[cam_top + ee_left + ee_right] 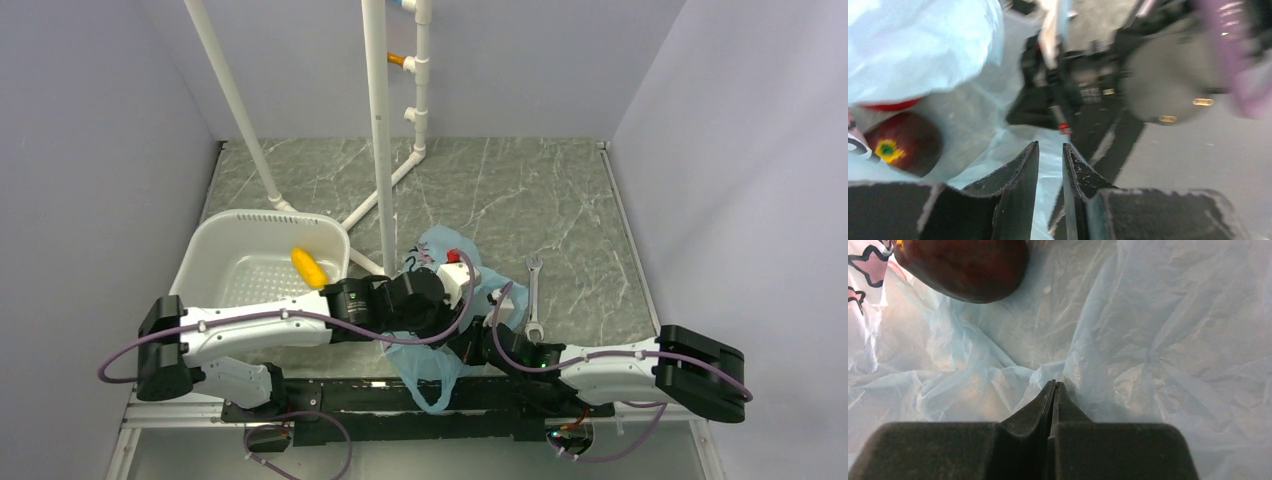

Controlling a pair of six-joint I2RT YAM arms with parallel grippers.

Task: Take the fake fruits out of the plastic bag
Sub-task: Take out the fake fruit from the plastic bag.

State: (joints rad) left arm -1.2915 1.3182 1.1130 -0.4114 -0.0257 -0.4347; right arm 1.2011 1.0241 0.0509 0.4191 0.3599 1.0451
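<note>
Your right gripper [1054,385] pinches crinkly thin blue plastic bag [1158,340]; left gripper [1050,152] jaws nearly together w/ a slim gap. Only wrist cams show glossy round maroon fruit [960,267] in bag; top cam shows elongated yellow fruit [308,266] in perforated white basket [215,250].

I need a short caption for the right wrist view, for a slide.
Right gripper pinching a fold of the plastic bag, dark maroon fruit lying just beyond.

We see the maroon fruit [960,267] cut off by the right wrist frame's top | bright red fruit [890,105] mostly hidden under the plastic bag [923,45] | background blurred.
</note>
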